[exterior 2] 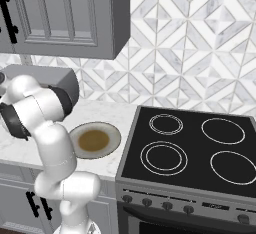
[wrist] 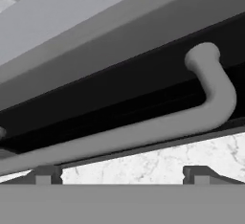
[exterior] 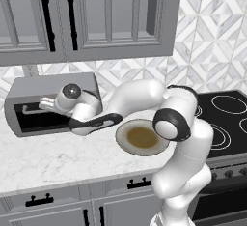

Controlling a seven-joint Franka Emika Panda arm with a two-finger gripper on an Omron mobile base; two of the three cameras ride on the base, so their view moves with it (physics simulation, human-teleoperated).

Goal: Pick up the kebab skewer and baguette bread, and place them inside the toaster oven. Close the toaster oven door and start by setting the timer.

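Note:
The toaster oven (exterior: 34,86) is a grey box at the back left of the counter; my arm partly covers it (exterior 2: 50,75) in the right base view. Its dark glass door (exterior: 29,119) faces me, with a grey bar handle (wrist: 143,132) across it that curves in at one end. My gripper (exterior: 44,105) is open right in front of the door. The handle lies just beyond its fingertips (wrist: 45,174), and nothing is held. The kebab skewer and the baguette bread are out of view. My hand hides the oven's right side.
A round beige plate (exterior: 142,137) with a brown centre (exterior 2: 94,140) sits on the marble counter right of the oven. A black stovetop (exterior 2: 195,148) lies further right. Grey wall cabinets (exterior: 87,17) hang just above the oven.

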